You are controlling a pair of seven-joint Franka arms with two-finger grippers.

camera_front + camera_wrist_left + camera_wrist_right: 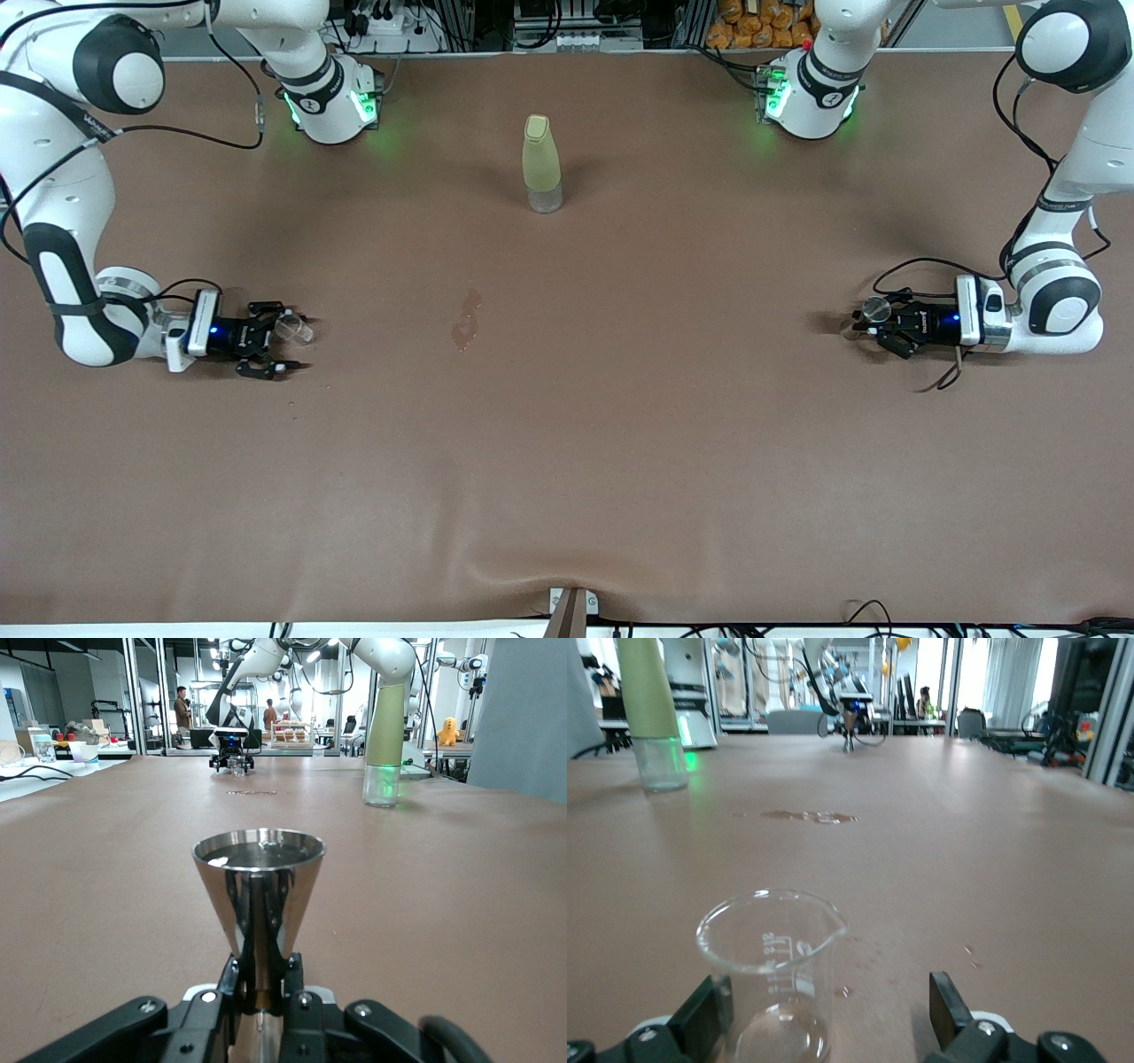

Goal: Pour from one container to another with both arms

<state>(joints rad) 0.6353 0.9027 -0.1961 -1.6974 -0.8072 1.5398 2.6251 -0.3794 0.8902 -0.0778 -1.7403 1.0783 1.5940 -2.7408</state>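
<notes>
Left claw (873, 330) clamped on metal cup (258, 888).

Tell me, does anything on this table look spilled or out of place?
Yes. A wet patch lies on the brown table cover, nearer to the front camera than the upright bottle. It looks like spilled liquid. Small droplets also lie beside the glass beaker.

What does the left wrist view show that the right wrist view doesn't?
Only the left wrist view shows the shiny metal cone-shaped cup, gripped low by the left gripper, liquid inside. Only the right wrist view shows the clear glass beaker standing upright between the open fingers of the right gripper. Both show the pale green bottle with a clear base, the wet patch on the brown table, and the other arm's gripper far off.
</notes>
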